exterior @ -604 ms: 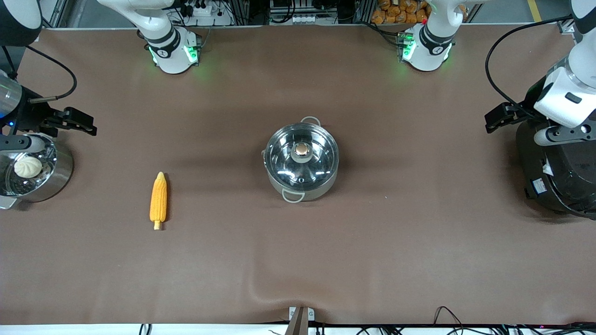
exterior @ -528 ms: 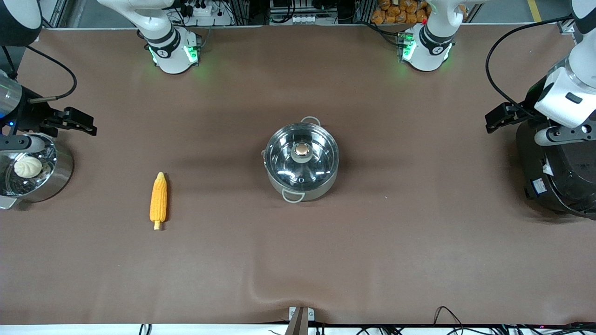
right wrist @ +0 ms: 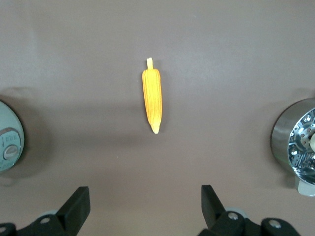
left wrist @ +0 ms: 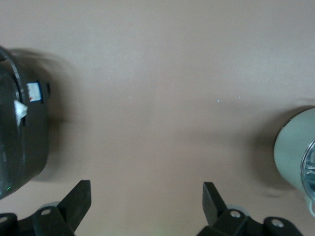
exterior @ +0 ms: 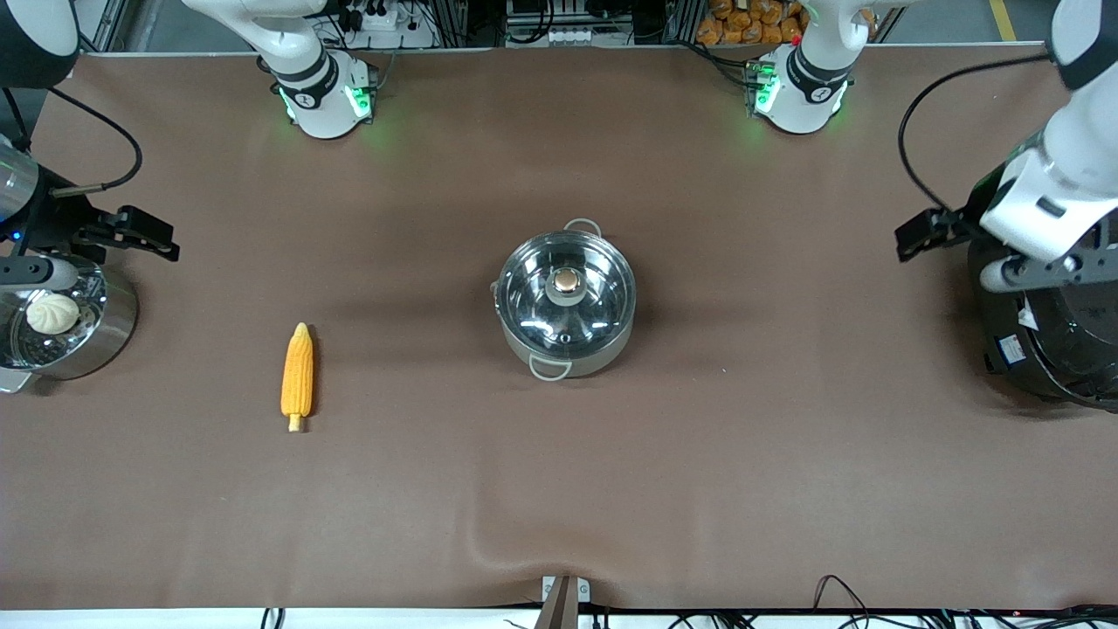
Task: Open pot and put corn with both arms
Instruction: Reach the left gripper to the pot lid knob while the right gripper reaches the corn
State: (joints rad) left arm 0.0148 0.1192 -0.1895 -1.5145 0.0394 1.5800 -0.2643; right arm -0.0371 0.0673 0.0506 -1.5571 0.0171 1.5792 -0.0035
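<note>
The steel pot stands mid-table with its glass lid on, coppery knob on top. The yellow corn lies flat toward the right arm's end, its stub nearer the front camera. My right gripper hangs open and empty in the air at that end, beside the bun pot. Its wrist view shows the fingers wide apart, the corn and the pot's edge. My left gripper hangs open and empty beside the rice cooker. Its wrist view shows the pot's wall.
A steel pot with a perforated insert holding a white bun stands at the right arm's end, also in the right wrist view. A large black rice cooker stands at the left arm's end.
The left arm has shifted a little toward the pot and its gripper sits slightly lower in the front view. The right arm has barely moved. Pot and corn are unmoved.
</note>
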